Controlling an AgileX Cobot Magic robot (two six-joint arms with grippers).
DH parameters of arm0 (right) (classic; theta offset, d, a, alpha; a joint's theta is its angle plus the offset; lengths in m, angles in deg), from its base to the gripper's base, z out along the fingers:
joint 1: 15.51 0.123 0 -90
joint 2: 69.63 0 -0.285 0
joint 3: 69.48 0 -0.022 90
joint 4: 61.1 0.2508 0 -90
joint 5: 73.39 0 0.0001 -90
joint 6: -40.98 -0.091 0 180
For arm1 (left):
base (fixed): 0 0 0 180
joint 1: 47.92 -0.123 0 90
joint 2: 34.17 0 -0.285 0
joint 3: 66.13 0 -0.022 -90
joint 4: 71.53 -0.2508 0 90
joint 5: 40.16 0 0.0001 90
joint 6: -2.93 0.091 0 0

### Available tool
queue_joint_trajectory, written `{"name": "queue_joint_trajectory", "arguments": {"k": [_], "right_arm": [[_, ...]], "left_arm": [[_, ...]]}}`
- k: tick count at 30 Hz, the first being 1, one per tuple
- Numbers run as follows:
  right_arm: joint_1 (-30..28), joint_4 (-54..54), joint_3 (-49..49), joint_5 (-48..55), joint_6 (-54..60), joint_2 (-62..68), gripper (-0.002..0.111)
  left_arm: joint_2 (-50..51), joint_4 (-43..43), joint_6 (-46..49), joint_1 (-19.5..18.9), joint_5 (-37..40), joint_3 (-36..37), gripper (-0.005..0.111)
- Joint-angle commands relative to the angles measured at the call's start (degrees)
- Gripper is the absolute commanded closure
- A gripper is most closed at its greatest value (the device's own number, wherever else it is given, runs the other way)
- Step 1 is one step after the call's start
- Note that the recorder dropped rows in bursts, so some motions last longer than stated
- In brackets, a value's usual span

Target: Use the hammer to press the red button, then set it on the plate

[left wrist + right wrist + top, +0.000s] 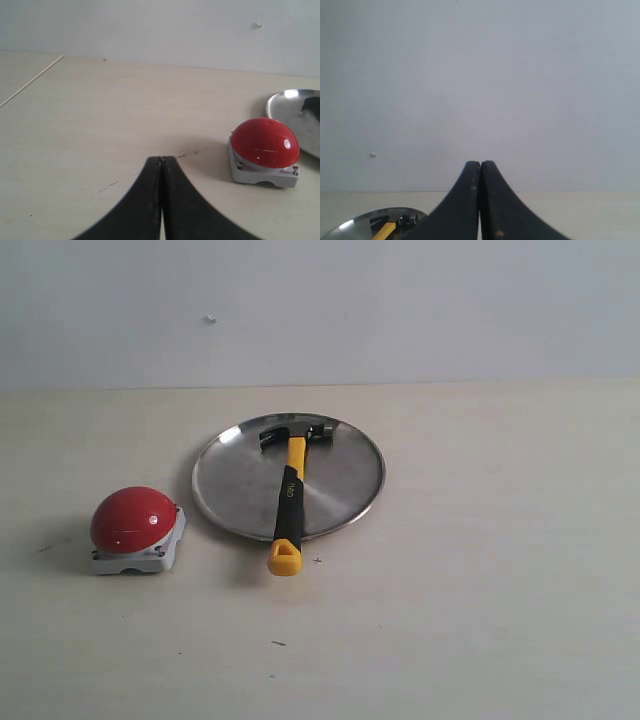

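Note:
The hammer (pixel 289 496) lies across the plate (pixel 345 475), its dark head near the far rim and its yellow looped end hanging over the near rim onto the table. The red button (pixel 134 518) sits on its grey base left of the plate. No arm shows in the exterior view. In the left wrist view my left gripper (pixel 161 159) is shut with nothing in it, above bare table, apart from the red button (pixel 264 142) and the plate's rim (pixel 282 100). My right gripper (pixel 480 163) is shut and empty, facing the wall; the plate (pixel 357 221) and hammer (pixel 385 230) show low beside it.
A pale wooden table (pixel 480 590) runs back to a plain white wall (pixel 400 300). A thin line (pixel 30 82) marks the table in the left wrist view. Small dark specks (pixel 277 643) lie on the table in front of the plate.

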Motion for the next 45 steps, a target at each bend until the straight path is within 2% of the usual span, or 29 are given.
{"name": "queue_joint_trajectory", "arguments": {"k": [1,3,5,8,10,12,16,21,25,27,32,45], "right_arm": [[-0.5,-0.2,0.4,-0.4,-0.1,-1.3,0.108],[-0.5,0.3,0.8,0.2,0.0,-1.9,0.108],[-0.5,8.7,1.0,2.5,4.8,-2.3,0.108],[-0.5,42.5,0.9,13.0,27.7,-2.4,0.108],[-0.5,55.3,0.9,22.2,44.0,-2.8,0.108],[-0.5,59.0,0.9,25.9,50.4,-3.9,0.108],[-0.5,63.1,0.9,23.6,60.3,-7.2,0.108],[-2.3,78.9,0.9,22.9,81.4,-7.2,0.108],[-6.6,92.1,1.2,22.8,97.7,-7.2,0.108],[-8.7,95.7,1.9,22.2,99.6,-7.2,0.108],[-12.2,95.3,4.7,21.6,98.9,-7.2,0.108],[-12.3,94.2,11.1,18.8,99.0,-7.2,0.108]], "left_arm": [[-0.4,0.3,0.2,-0.1,-0.1,0.0,0.107],[-0.4,0.3,0.2,-0.1,-0.1,0.0,0.107],[-0.4,0.3,0.2,-0.1,-0.1,0.0,0.107],[-0.4,0.3,0.2,-0.1,-0.1,0.0,0.107],[-0.4,0.3,0.2,-0.1,-0.1,0.0,0.107],[-0.4,0.3,0.2,-0.1,-0.1,0.0,0.107],[-0.4,0.3,0.2,-0.1,-0.1,0.0,0.107],[-0.4,0.3,0.2,-0.1,-0.1,0.0,0.107],[-0.4,0.3,0.2,-0.1,-0.1,0.0,0.107],[-0.4,0.3,0.2,-0.1,-0.1,0.0,0.107],[-0.4,0.3,0.2,-0.1,-0.1,0.0,0.107],[-0.4,0.3,0.2,-0.1,-0.1,0.0,0.107]]}}
